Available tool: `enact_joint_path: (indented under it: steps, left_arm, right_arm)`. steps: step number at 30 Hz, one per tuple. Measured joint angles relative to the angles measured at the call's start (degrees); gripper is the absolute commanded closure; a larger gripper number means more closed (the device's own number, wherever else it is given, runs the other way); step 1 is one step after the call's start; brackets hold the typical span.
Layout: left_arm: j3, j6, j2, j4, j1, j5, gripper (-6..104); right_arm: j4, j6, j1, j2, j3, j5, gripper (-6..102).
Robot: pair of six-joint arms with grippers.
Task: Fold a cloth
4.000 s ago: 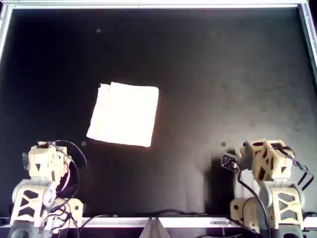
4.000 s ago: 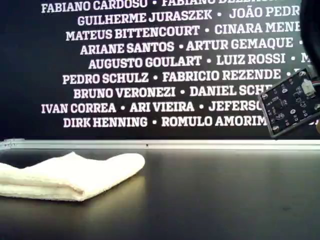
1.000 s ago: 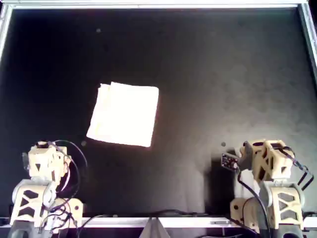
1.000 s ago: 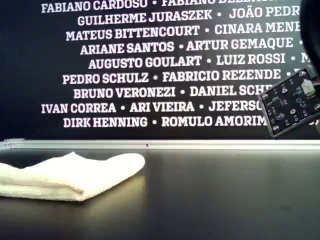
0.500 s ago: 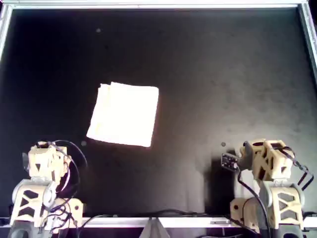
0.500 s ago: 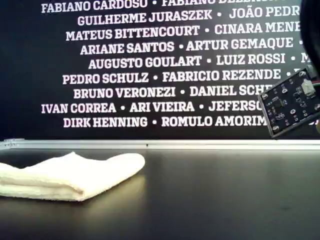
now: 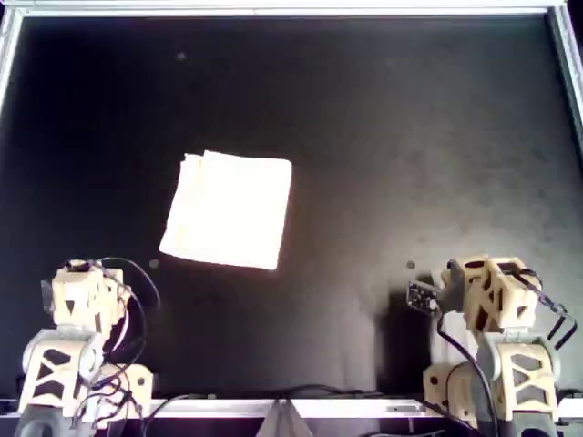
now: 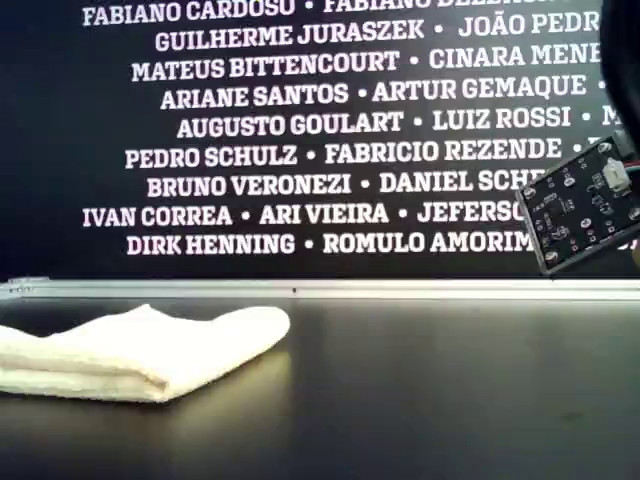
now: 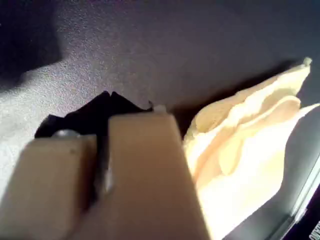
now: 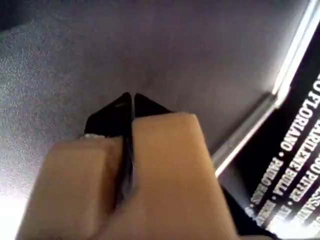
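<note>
Two arms sit parked at the near edge of the black tabletop [image 7: 383, 137], one at about seven o'clock in the overhead view and one at about five o'clock, and neither is touching anything. The left gripper [image 9: 107, 97] has its jaws pressed together, dark tips meeting with nothing between them, poised just above the bare surface; the cloth [image 9: 245, 150] shows just beyond it in the left wrist view, so that is the arm at seven o'clock overhead. The right gripper [image 10: 128, 97] is the same story, jaws closed tight on nothing, only a thin seam between the tips, with the tabletop's metal edge rail [image 10: 260, 117] running past it. The cloth [image 7: 230, 210] lies folded into a neat, slightly skewed rectangle, at roughly ten o'clock from the overhead view's centre, well apart from both arms. From the exterior view the cloth [image 8: 140, 350] rests flat at about eight o'clock, layers stacked with a rounded fold facing the exterior view's right. Behind it stands a black wall of white printed names [image 8: 300, 130], and a small circuit board [image 8: 580, 205] hangs at three o'clock.
</note>
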Motion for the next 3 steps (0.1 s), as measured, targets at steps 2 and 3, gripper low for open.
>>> enact_joint_path:
  steps: [2, 3]
  left_arm:
    - [0.0, 0.0, 0.0, 0.0, 0.0, 0.0, 99]
    - [0.0, 0.0, 0.0, 0.0, 0.0, 0.0, 99]
  right_arm:
    - [0.0, 0.00, 0.0, 0.0, 0.0, 0.0, 95]
    - [0.0, 0.00, 0.0, 0.0, 0.0, 0.0, 95]
